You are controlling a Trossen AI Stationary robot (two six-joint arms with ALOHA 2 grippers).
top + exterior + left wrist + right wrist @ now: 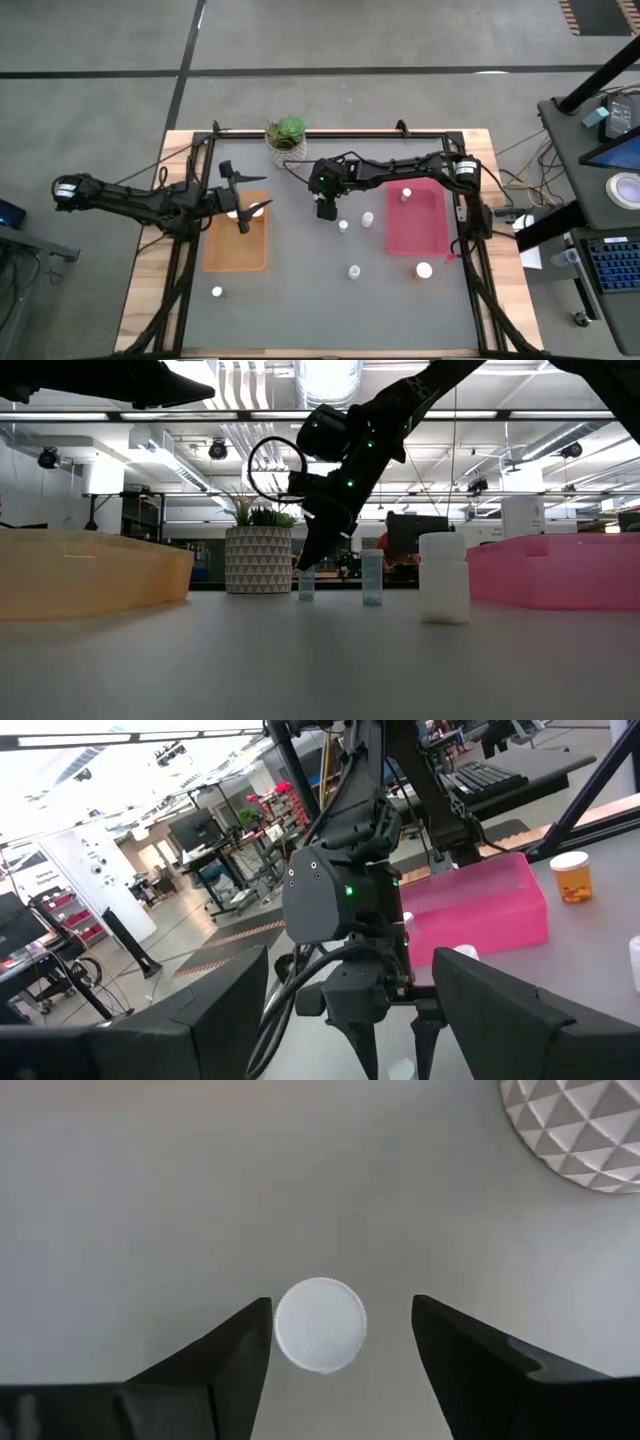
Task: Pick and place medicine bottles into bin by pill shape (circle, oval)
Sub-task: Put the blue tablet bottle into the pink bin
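My right gripper (pixel 340 1330) hangs open above the middle of the grey mat, fingers slanting down. A small medicine bottle with a white cap (pixel 320 1325) stands upright on the mat between the fingers, apart from both. In the low view the fingertips (pixel 305 560) hang just over this bottle (pixel 306 585). More bottles stand on the mat (pixel 343 226) (pixel 368 217) (pixel 354 271). One with an orange body (pixel 424 270) stands by the pink bin, and one (pixel 405 195) stands inside it. My left gripper (pixel 243 212) waits open and level over the orange bin (pixel 235 255).
The pink bin (pixel 415 240) lies at the mat's right, the orange bin at its left. A potted green plant (pixel 287 135) stands at the far edge, close behind my right gripper. A lone bottle (pixel 217 292) stands near the front left.
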